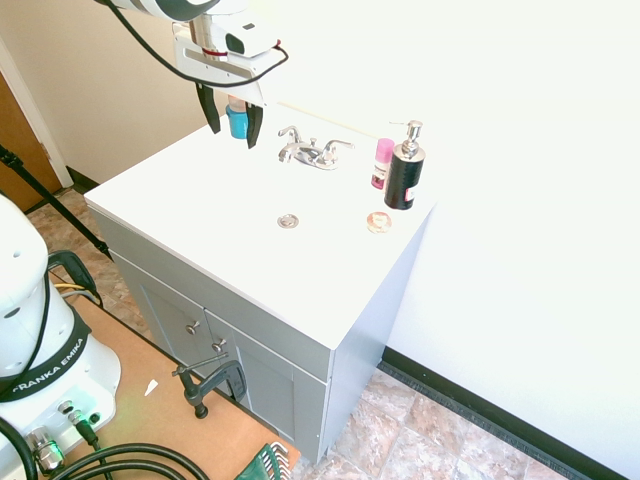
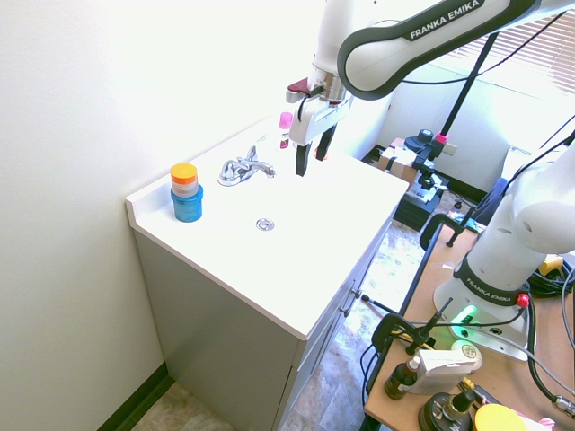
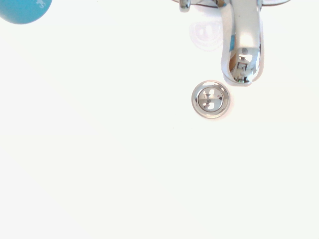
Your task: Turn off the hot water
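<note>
Hand (image 1: 230, 122) hangs open above the tabletop (image 1: 200, 215), clear of the faucet (image 1: 312, 152) and its left lever (image 1: 289, 133) near the back edge.

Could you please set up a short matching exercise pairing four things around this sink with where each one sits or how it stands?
Things:
1. gripper
2. blue container
3. drain
4. black pump bottle

Descriptions:
A. in the basin, in front of the faucet
B. open, hanging above the counter
C. beside a pink bottle
D. topped with an orange lid

Pairs: 1-B, 2-D, 3-A, 4-C
</note>
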`<state>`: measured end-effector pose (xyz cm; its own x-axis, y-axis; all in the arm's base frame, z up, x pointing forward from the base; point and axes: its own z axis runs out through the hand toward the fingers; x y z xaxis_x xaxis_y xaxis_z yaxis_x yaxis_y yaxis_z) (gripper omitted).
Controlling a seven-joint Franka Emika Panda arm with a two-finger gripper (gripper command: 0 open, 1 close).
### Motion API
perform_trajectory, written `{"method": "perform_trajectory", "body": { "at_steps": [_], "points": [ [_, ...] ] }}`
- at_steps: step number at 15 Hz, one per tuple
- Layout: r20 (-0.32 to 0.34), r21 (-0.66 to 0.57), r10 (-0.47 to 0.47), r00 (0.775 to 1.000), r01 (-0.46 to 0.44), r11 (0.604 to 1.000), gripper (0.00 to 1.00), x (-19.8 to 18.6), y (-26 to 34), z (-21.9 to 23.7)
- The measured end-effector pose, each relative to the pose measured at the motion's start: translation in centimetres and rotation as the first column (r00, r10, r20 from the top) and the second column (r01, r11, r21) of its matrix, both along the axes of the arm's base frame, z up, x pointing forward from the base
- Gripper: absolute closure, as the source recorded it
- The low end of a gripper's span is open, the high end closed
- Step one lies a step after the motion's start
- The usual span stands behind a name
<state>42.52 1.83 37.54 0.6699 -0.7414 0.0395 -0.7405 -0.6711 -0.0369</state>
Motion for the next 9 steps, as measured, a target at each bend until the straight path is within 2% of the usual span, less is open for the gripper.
{"method": "perform_trajectory", "body": {
  "at_steps": [3, 6, 9],
  "points": [
    [0.011, -0.017, -0.019, 1.0, 0.019, 1.0, 0.0, 0.6, 0.6, 0.1],
    [0.098, -0.138, -0.091, 0.991, 0.104, 0.985, 0.0, 4.5, 3.4, 0.6],
    [0.18, -0.254, -0.144, 0.973, 0.188, 0.949, 0.0, 8.9, 5.0, -0.4]
  ]
}}
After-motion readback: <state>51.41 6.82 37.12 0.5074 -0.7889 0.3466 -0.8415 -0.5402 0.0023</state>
